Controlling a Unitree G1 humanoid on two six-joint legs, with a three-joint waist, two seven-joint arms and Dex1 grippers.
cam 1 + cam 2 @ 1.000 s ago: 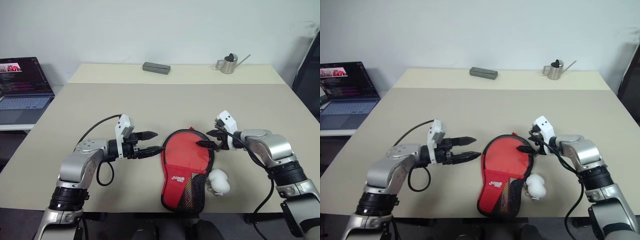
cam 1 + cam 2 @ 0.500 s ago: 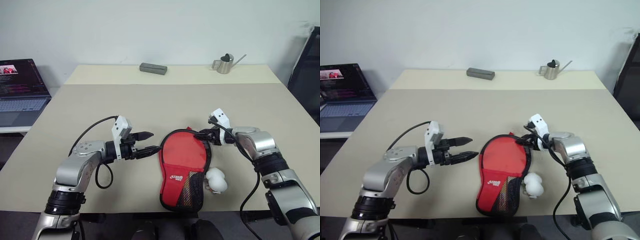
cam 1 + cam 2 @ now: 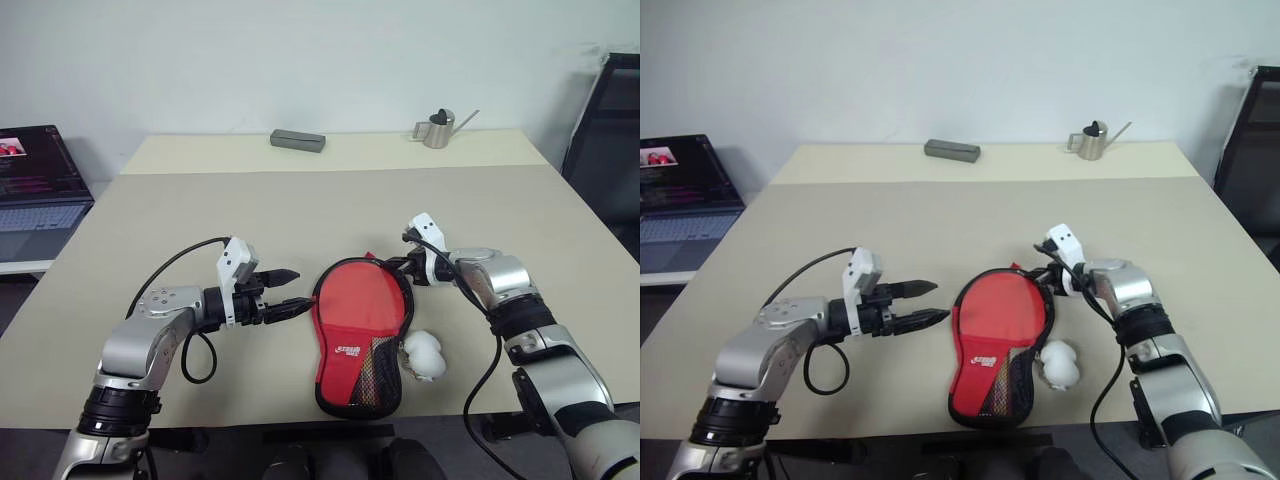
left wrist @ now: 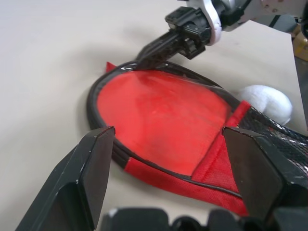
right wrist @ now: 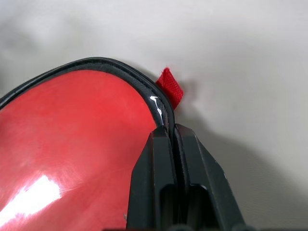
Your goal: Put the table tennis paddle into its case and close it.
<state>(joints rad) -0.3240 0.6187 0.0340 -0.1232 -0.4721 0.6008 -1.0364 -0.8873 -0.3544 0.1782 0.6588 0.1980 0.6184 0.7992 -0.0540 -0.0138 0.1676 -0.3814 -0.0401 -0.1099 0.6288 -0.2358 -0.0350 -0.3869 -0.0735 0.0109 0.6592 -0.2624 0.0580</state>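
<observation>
The case [image 3: 357, 322] lies flat near the table's front edge, red side up, with its mesh pocket and white lettering towards me. A small red tab [image 5: 170, 86] sticks out at its rounded far end. My right gripper [image 3: 395, 268] is shut on the black zipper edge [image 5: 144, 89] just beside that tab. My left gripper [image 3: 291, 291] hovers open just off the case's left edge, fingers [image 4: 94, 168] pointing across it, holding nothing. The table tennis paddle is hidden from view.
A white crumpled lump [image 3: 424, 355] lies against the case's right side. At the table's far edge sit a grey block [image 3: 297, 140] and a small metal watering can [image 3: 437, 129]. A laptop [image 3: 35, 190] stands on a side desk to the left.
My right gripper has closed from open and slid left onto the case's far edge. The left gripper has kept its place. The camera has shifted.
</observation>
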